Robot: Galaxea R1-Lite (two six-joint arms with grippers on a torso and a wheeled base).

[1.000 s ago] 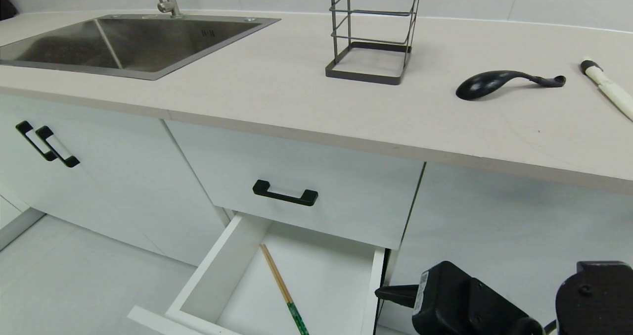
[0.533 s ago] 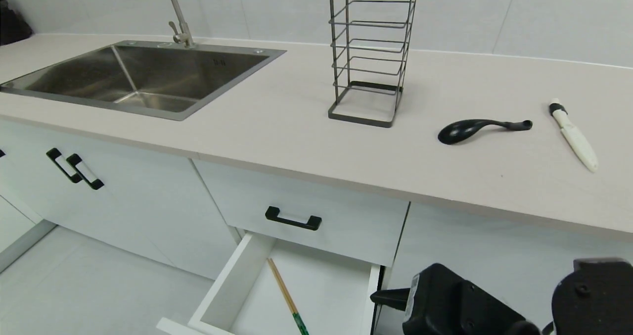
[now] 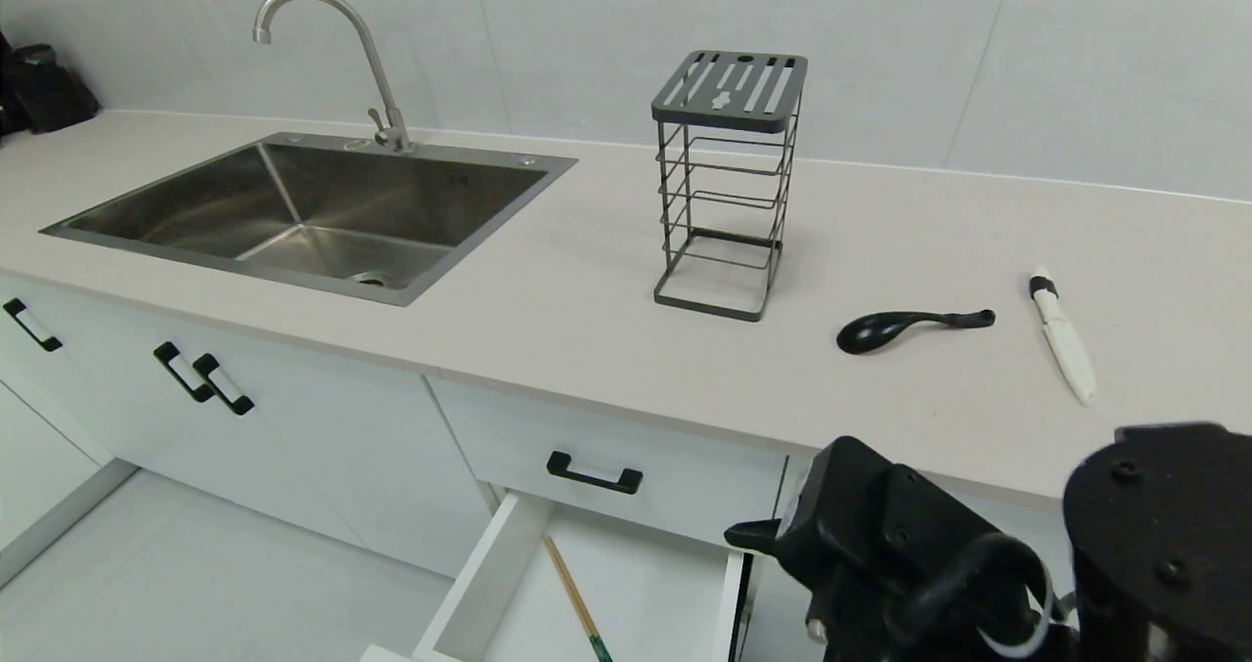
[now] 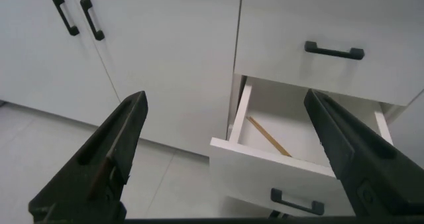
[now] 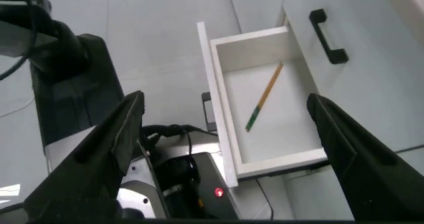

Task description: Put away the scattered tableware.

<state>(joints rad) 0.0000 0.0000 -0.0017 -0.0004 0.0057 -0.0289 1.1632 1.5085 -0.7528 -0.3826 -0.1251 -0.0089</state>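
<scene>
On the beige table [image 3: 548, 320] we count one black curved spoon [image 3: 915, 328], at 3 o'clock of the dark wire rack [image 3: 729, 188], and one white knife with black band [image 3: 1064, 347], at 3 o'clock of the spoon and apart from it.

The open white drawer [image 3: 469, 594], at 6 o'clock below the rack, holds wooden chopsticks with green ends [image 3: 577, 608].

On the left gripper [image 4: 224, 98] and right gripper [image 5: 224, 98], we find the fingers [image 4: 106, 158] spread wide, holding nothing.

Black spoon [image 3: 872, 332] near white knife [image 3: 1064, 345]
</scene>
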